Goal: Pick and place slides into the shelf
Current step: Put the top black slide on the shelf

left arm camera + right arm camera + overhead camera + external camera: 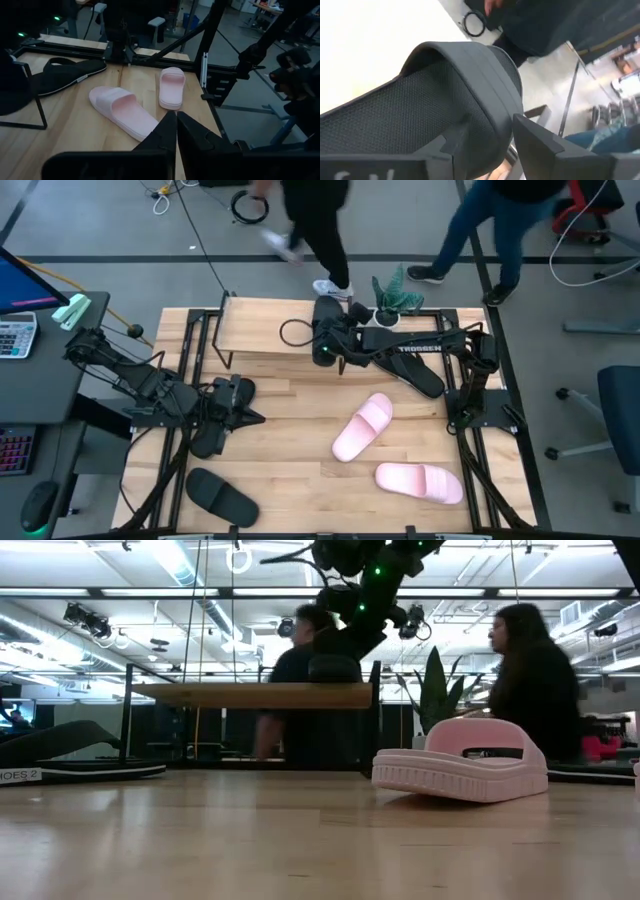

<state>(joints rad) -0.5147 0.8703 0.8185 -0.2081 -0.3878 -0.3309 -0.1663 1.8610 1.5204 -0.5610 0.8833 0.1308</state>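
**Ana:** Right tool sits at the shelf's right end, top centre of the high view, fingers parted around the strap of a black slide. The right wrist view shows the strap between them. So one slide is on the shelf, not gripped.

**Ben:** And the left tool?

**Ana:** Left of centre well above the tabletop, by a dark slide. Its own wrist view shows the fingers pressed together with nothing between them.

**Ben:** What is already stored?

**Ana:** Hard to say. The shelf's top board has a black slide at its right end, and the low view does not make clear whether anything lies under it. She would judge the task early on, with most pairs yet to go.

**Ben:** Count them.

**Ana:** Two pink slides, one near centre and one at lower right. Black ones: the one on the shelf, the one by the left tool, one at lower left, and a thinner one under the right arm. That makes six slides, one shelf, one plant at the top edge.
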